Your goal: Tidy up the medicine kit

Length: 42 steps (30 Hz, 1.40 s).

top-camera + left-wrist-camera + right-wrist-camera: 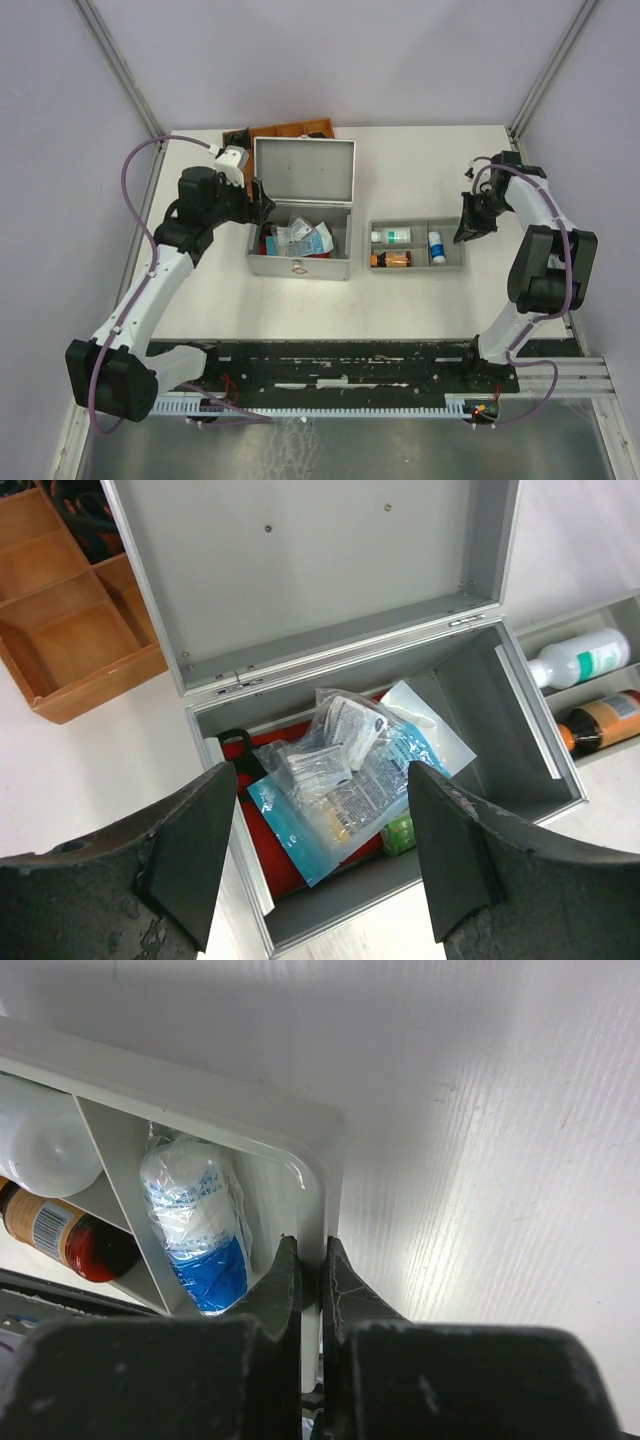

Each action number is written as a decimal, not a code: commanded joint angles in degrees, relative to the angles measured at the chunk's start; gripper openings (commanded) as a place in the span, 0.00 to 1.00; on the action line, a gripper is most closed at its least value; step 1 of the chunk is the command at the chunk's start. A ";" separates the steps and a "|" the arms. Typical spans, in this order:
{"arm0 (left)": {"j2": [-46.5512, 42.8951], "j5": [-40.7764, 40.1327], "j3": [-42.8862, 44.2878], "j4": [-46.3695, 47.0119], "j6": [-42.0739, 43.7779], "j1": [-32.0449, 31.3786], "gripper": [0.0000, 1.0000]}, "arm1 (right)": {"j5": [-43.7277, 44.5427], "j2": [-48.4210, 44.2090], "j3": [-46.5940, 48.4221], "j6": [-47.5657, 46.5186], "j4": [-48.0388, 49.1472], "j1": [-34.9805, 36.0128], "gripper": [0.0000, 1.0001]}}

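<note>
The medicine kit (300, 267) is a silver-grey case in the table's middle, with its lid (300, 570) standing open. Inside lie clear and blue packets (350, 770) on a red item (270, 830), beside a small green box (398, 832). My left gripper (262, 200) is open and empty, hovering over the case's left wall; in the left wrist view (320, 780) the jaws stand wide above the packets. My right gripper (466, 232) is shut on the right rim of the small grey tray (416, 267); the right wrist view (311, 1250) shows the rim pinched between the jaws.
The grey tray (200, 1095) holds a white bottle (397, 236), a brown bottle (392, 259) and a blue-and-white wrapped roll (195, 1225). A brown wooden compartment tray (60, 630) stands behind the case at the back left, with a black object (85, 505) in it.
</note>
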 commanded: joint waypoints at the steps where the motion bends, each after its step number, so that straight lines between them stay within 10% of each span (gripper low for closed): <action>1: 0.74 -4.40 0.51 1.47 3.25 0.28 0.77 | -6.81 -4.92 4.64 1.59 -4.43 -0.29 0.00; 19: 10.99 2.55 1.97 1.23 -1.07 14.05 0.92 | -10.10 -5.65 16.40 1.12 -16.43 -0.56 0.01; 42: 13.22 25.50 -8.55 7.93 -13.79 7.75 0.88 | -13.66 -6.23 19.01 2.03 -18.15 1.15 0.01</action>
